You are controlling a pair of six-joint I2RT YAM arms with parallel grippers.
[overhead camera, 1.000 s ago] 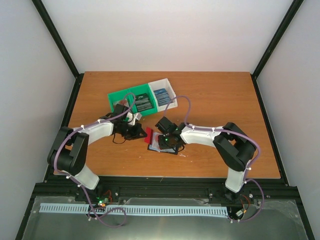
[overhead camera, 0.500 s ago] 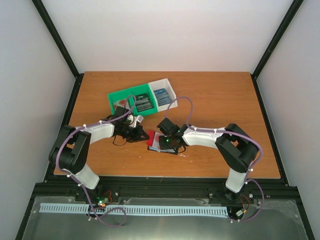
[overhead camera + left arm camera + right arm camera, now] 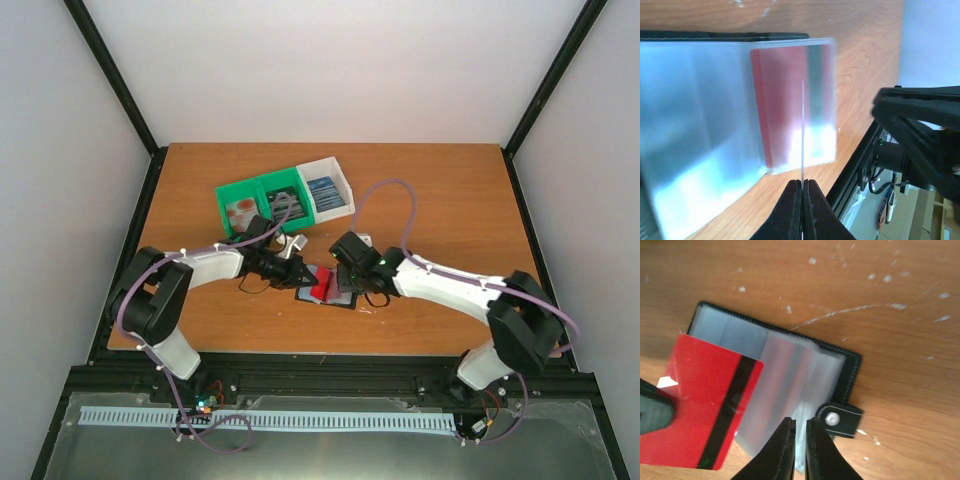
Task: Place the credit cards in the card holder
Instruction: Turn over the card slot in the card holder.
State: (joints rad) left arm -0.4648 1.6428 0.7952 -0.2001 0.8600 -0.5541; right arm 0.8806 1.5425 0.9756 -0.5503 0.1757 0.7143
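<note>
Near edge of desk (image 3: 450, 200), about mid-width: card holder (image 3: 785, 360) lies open and flat, clear sleeves up, snap tab (image 3: 840, 417) out to one side.

Left gripper (image 3: 802, 182): fingers pressed together, pinching red credit card (image 3: 700, 405) by the middle of one edge. Card overlaps the holder's left-hand page. Its long axis, as the black stripe runs, is roughly parallel to the sleeve folds.

Right gripper (image 3: 800, 424): fingers nearly together, a sliver between them, over the edge of a sleeve beside the tab. Cannot tell whether they grip the sleeve.

Key relation: the sleeves lie from the card toward the right fingers, so the left arm carries the move. My guess is the card must slide sideways into a sleeve mouth.

Left wrist view shows the card edge-on as a thin line, with red showing through frosted plastic. Right wrist view best shows the card's face and stripe.

Farther, toward the far left of the desk: green and white bin (image 3: 250, 182), with more cards in its compartments.
</note>
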